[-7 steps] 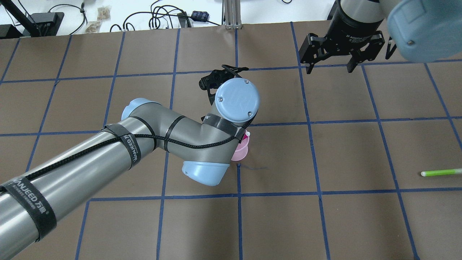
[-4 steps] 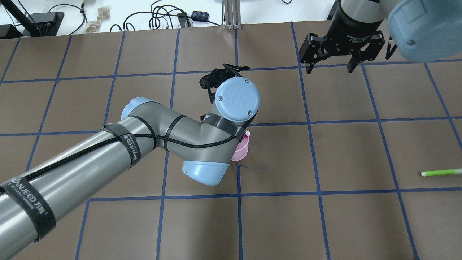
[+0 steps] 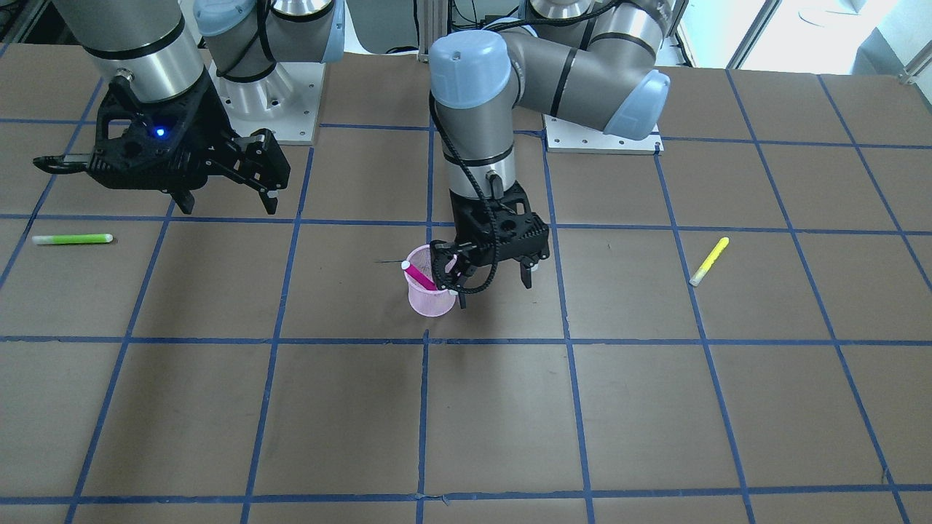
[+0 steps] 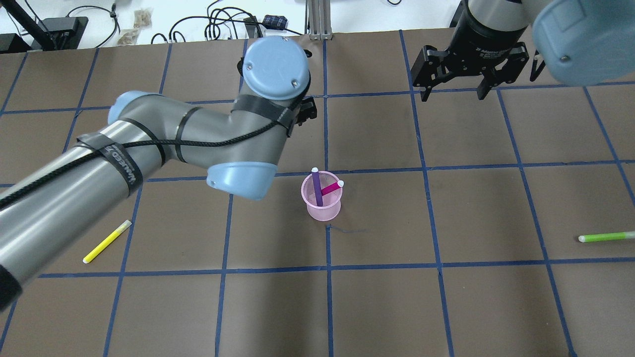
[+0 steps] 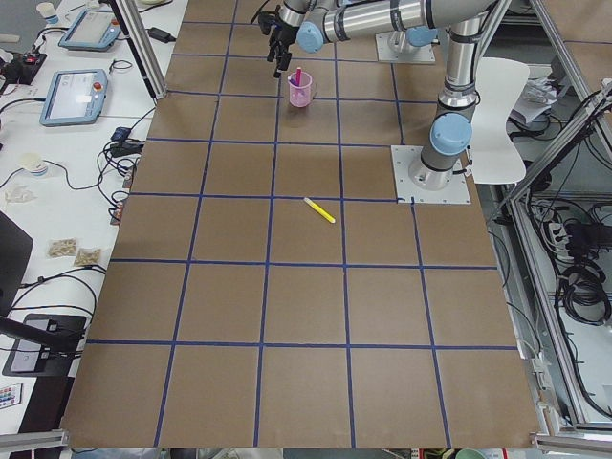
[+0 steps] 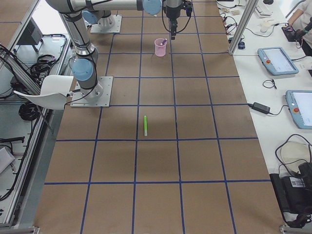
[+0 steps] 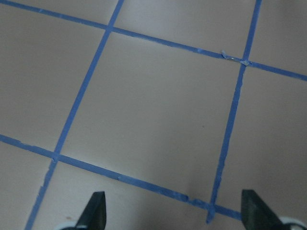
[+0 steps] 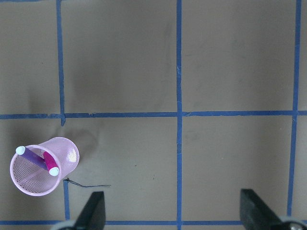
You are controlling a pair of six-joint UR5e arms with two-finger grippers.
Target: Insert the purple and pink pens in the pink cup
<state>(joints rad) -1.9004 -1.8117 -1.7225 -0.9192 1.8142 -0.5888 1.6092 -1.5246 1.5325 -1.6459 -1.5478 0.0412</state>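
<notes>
The pink mesh cup [image 4: 327,213] stands upright at the table's middle. The purple pen [image 4: 316,189] and the pink pen [image 4: 330,188] lean inside it, white tips up. The right wrist view shows the cup [image 8: 67,155] with both pens in it too. My left gripper [image 7: 175,213] is open and empty over bare table. In the overhead view it is mostly hidden under its wrist [image 4: 307,110], beyond the cup. The front-facing view shows my left gripper [image 3: 491,280] open, close beside the cup [image 3: 429,302]. My right gripper [image 4: 454,91] is open and empty at the far right.
A yellow pen [image 4: 106,241] lies at the near left. A green pen [image 4: 605,237] lies at the right edge. Cables and boxes sit beyond the table's far edge. Blue tape lines grid the brown table.
My left arm has swung from over the cup toward the far left, uncovering the cup with both pens in it and the yellow pen. The right arm has not moved.
</notes>
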